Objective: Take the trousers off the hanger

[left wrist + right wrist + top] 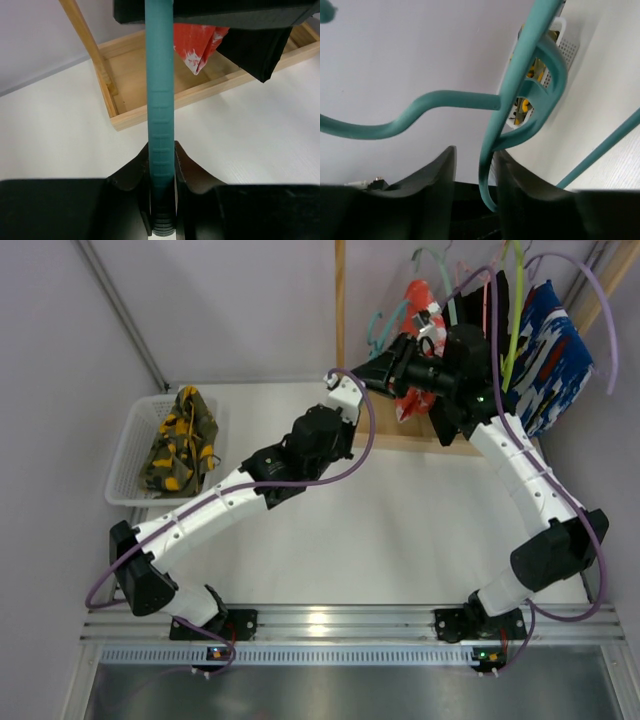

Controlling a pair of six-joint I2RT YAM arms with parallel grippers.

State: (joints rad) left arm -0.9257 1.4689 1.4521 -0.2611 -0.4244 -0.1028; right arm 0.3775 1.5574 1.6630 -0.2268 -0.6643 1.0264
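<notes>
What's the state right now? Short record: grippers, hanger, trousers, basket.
left gripper: shut on teal hanger
right gripper: open, teal bar between jaws, not clamped
red-orange trousers: hanging above wooden rack base, beside black cloth
camouflage trousers: lying in white basket, far left of the table
task status: camouflage trousers already off, empty teal hanger still held

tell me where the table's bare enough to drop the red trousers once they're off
Bare white table lies between the left arm and right arm, in front of the wooden base. Crowded: the back right corner, with red-orange trousers and teal hanger; the basket holds camouflage trousers.
</notes>
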